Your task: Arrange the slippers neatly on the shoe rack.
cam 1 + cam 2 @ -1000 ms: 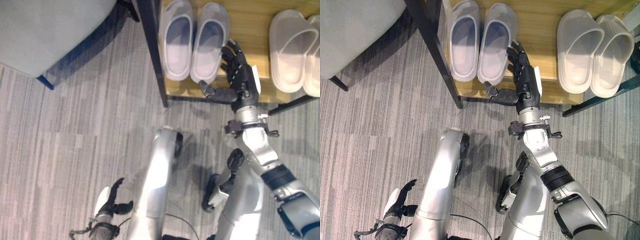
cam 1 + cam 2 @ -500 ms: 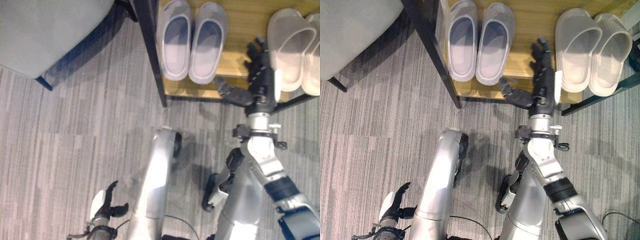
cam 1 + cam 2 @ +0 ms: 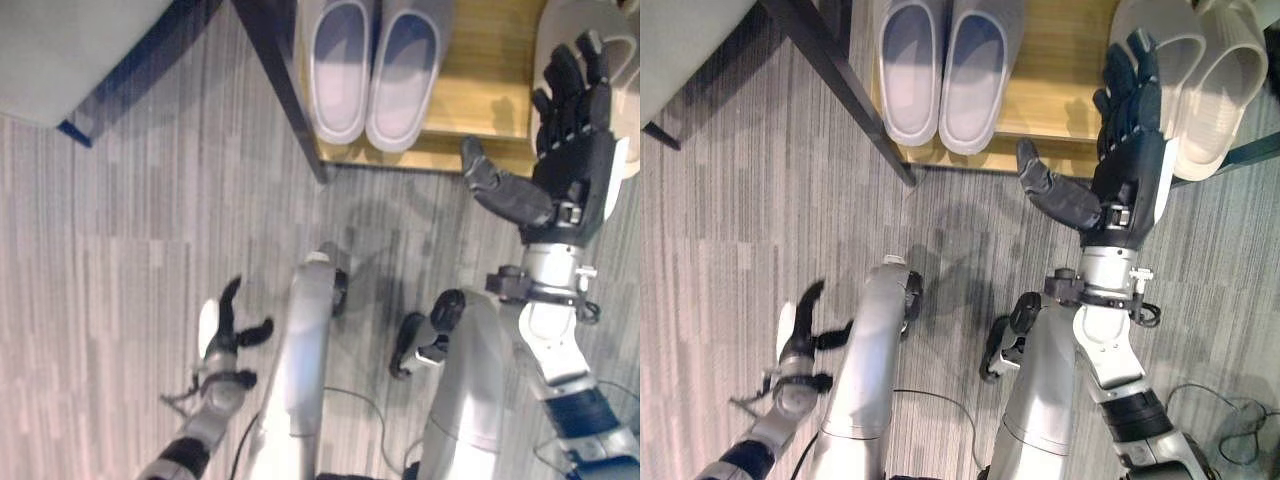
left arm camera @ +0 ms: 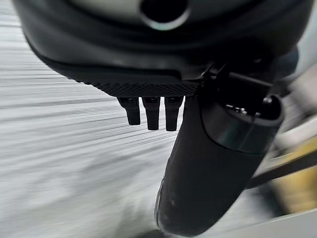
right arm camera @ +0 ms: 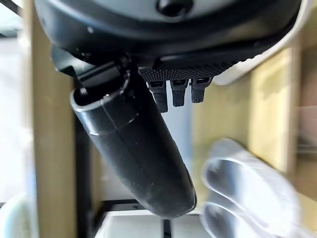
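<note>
The left robot hand [image 3: 798, 335] is seen low over the carpet [image 3: 730, 220], fingers relaxed and apart. A grey slipper pair [image 3: 945, 65] is set on the wooden shoe rack [image 3: 1055, 90]. The right robot hand [image 3: 1125, 165] is spread empty beside the white slipper pair [image 3: 1205, 80].

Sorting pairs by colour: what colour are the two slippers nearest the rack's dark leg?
Pale lilac-grey slippers, clearest in the right eye view.

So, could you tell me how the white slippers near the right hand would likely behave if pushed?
The white slippers look like thick moulded foam, so probably light and fairly stiff. Lying flat on the shoe rack, they should slide, not tip. The open right hand hovers beside them.
</note>
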